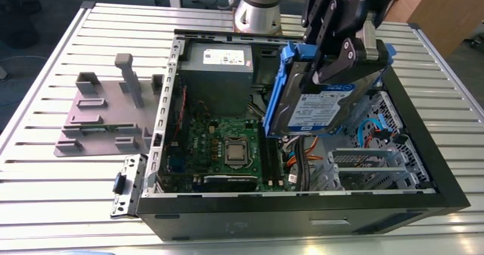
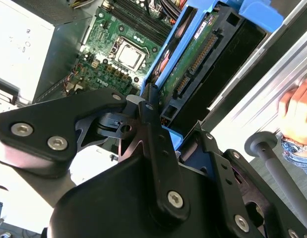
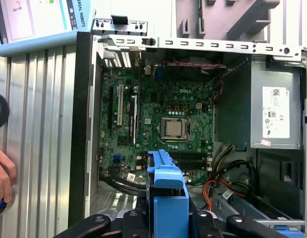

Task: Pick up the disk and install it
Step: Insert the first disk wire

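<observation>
My gripper (image 1: pixel 344 68) is shut on the disk (image 1: pixel 316 110), a silver-grey drive with a white and blue label in a blue bracket. The disk hangs on edge, tilted, above the right half of the open computer case (image 1: pixel 302 212), over the orange cables and the metal drive cage (image 1: pixel 370 164). In the second wrist view the disk's green circuit board and connector (image 2: pixel 193 64) face the camera. In the first wrist view the blue bracket (image 3: pixel 168 196) sits between my black fingers (image 3: pixel 138 220), above the motherboard (image 3: pixel 163 124).
A grey power supply box (image 1: pixel 219 68) fills the case's far corner. On the exterior view's left a grey plastic fixture (image 1: pixel 106 113) stands on the slatted table. A person's hand (image 2: pixel 297 111) rests beside the case near a black handle (image 2: pixel 277 163). A blue-edged tablet (image 3: pixel 39 20) lies nearby.
</observation>
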Robot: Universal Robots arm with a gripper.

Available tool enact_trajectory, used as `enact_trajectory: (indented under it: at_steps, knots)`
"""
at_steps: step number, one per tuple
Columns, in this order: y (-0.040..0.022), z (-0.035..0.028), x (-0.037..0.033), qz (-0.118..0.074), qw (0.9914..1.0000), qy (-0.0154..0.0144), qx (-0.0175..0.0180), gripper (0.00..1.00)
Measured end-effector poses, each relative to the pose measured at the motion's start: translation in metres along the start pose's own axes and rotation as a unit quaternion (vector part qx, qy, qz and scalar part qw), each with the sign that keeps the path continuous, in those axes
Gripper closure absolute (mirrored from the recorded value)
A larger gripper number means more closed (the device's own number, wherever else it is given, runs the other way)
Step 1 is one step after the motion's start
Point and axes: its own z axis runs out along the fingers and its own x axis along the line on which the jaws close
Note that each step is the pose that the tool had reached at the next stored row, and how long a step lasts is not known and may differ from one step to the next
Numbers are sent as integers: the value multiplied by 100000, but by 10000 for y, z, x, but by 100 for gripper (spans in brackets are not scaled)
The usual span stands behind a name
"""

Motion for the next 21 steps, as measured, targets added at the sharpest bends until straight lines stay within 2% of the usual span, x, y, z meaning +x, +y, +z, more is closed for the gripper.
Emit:
enact_trajectory:
  at_steps: [21]
  knots:
    - [-57, 6, 2, 0, 100000, -2, 0, 63]
